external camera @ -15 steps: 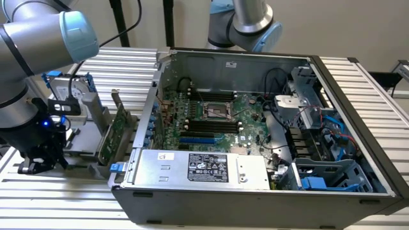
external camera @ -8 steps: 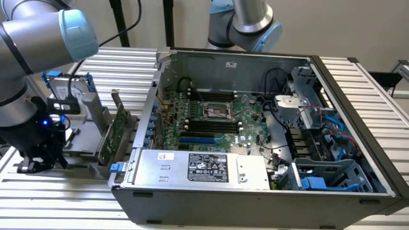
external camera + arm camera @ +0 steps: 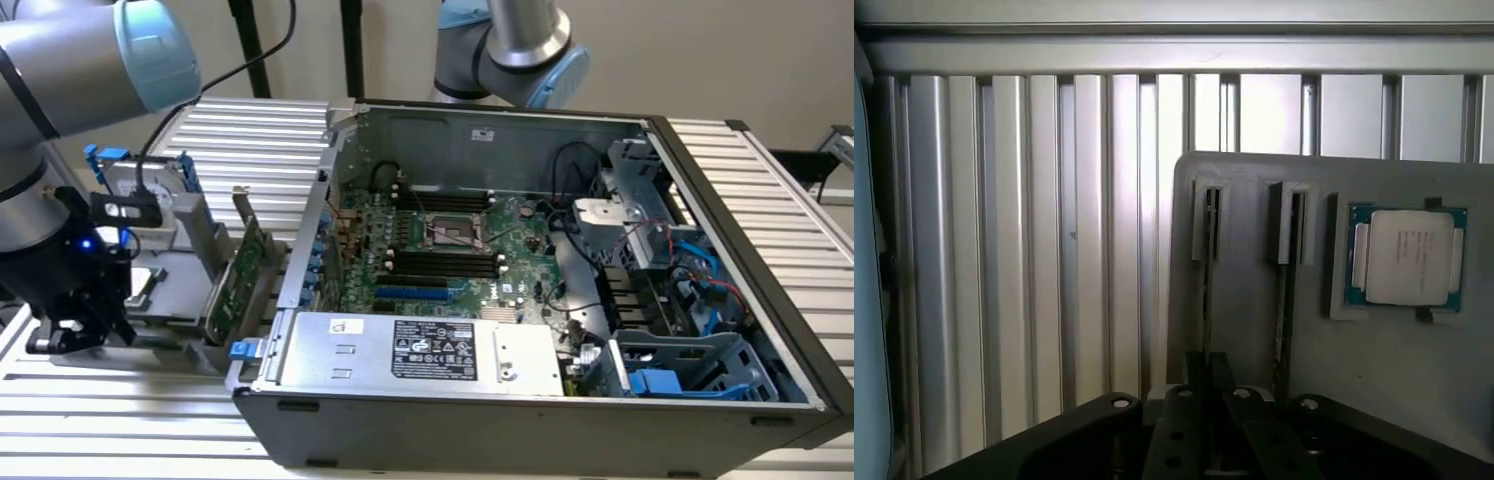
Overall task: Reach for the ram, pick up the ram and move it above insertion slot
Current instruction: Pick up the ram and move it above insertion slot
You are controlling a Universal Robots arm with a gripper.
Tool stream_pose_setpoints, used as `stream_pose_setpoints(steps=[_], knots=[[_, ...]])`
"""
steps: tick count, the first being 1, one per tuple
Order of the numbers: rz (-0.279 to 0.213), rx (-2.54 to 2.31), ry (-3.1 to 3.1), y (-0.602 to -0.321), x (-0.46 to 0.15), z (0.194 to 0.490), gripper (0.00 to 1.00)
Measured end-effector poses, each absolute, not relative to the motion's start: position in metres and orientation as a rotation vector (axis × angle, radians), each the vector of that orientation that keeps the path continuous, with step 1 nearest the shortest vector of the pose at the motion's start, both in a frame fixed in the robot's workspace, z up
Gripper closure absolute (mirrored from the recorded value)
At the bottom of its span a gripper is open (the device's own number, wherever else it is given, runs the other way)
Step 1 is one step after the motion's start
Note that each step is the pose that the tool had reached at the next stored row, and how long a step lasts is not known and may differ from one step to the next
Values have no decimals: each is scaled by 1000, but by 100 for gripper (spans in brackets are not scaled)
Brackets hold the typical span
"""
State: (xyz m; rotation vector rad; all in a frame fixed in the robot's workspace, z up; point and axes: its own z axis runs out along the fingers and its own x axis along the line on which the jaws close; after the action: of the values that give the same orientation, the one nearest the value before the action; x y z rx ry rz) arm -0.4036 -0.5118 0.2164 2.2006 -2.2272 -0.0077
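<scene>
Exterior view. Gripper low at the exterior view's left, over a grey holder on the ribbed aluminium table, well apart from the open computer case. In the holder, at the end toward the case: a wide green expansion card, standing on edge. Black memory slots far inside, on the motherboard. State of the jaws: shut.

Wrist view. The ram standing on its thin edge in a narrow groove of the holder, in line with the gripper. A second stick in the neighbour groove, then a processor in a recess. Contact with the ram: cannot tell.

Probably the reaching or grasping step. To do it well: centre over the thin edge, descend straight, press on the flat faces, lift vertically to avoid jamming in the groove, keep off the second stick.

Table grooved and metallic, with narrow gaps between ribs, so no good place for dropping a thin board. Behind, a plain pale wall and black posts.
</scene>
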Motion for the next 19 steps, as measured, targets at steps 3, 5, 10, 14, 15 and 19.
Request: stream_pose_setpoints(steps=[3, 5, 10, 14, 15, 19], knots=[[-6, 2200, -2226, -512, -404, 227, 87], [-4, 2200, -2225, -512, -403, 236, 87], [-2, 2199, -2224, -512, -401, 259, 87], [-2, 2200, -2223, -512, -397, 277, 87], [-2, 2200, -2222, -512, -395, 282, 87], [-3, 2202, -2222, -512, -383, 300, 87]])
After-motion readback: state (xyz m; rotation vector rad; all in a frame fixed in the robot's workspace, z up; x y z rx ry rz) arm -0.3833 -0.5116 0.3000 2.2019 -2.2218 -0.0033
